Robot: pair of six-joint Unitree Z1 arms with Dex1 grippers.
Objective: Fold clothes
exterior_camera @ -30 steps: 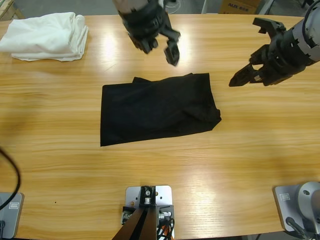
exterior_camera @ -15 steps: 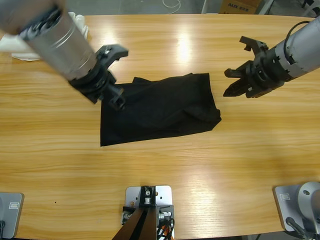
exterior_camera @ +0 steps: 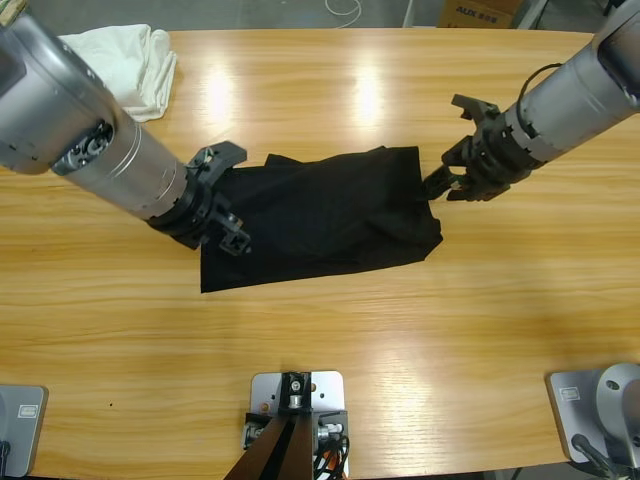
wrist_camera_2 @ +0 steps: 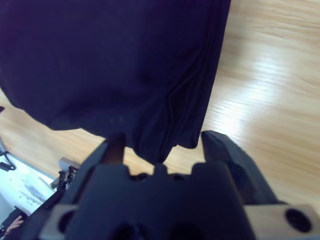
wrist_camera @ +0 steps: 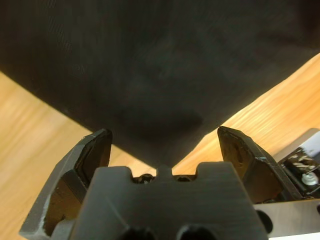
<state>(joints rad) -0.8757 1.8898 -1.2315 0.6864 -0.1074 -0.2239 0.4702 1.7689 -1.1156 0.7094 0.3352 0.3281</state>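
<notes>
The black fabric polo shirt (exterior_camera: 320,218), already folded to a rough rectangle, lies at the middle of the long wooden surface (exterior_camera: 330,340), rumpled along its 3 o'clock side. The left hand (exterior_camera: 222,205) sits at its 9 o'clock edge, jaws spread wide with a corner of cloth (wrist_camera: 160,75) running between them but not pinched. The right hand (exterior_camera: 452,178) is at the 3 o'clock edge, jaws likewise apart around the layered hem (wrist_camera_2: 175,115). Both seem placed to take opposite ends for another fold. A folded white cloth (exterior_camera: 125,60) lies at 10 o'clock. No shirt lettering shows; a cardboard box (exterior_camera: 478,12) at 1 o'clock bears print reading "AUX".
</notes>
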